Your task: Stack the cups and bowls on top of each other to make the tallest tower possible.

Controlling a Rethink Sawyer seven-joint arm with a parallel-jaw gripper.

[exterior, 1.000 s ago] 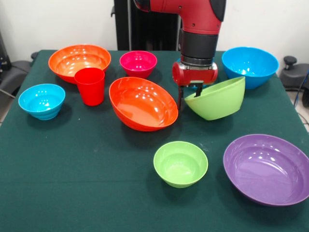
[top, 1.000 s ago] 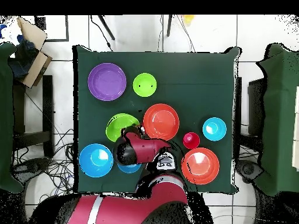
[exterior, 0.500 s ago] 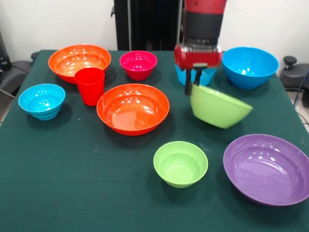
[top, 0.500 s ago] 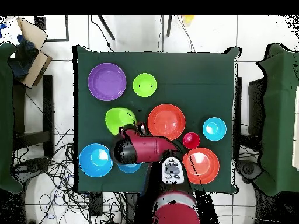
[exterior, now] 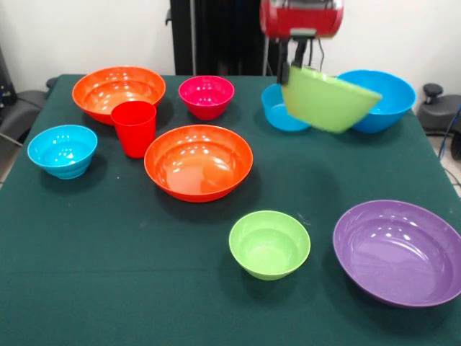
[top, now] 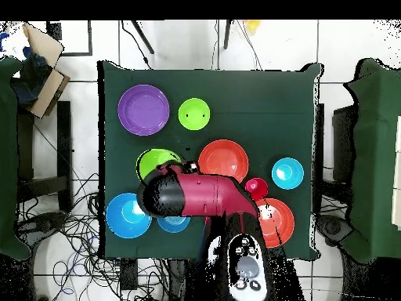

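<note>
Lifted well clear of the table since half a second ago: the green bowl now hangs tilted in the air.

Left to right, you've got the orange bowl on the cloth, then the gripper pinching that green bowl's rim. Glossy, light plastic, probably slippery, so keep your hold on the rim.

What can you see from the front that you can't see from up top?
Only the front view shows the gripper pinching the rim of the big green bowl, which hangs tilted in the air, and the whole magenta bowl. Only the overhead view shows a cardboard box beside the table, and the arm hiding part of the green bowl. Both show the purple bowl, the small green bowl and the red cup.
</note>
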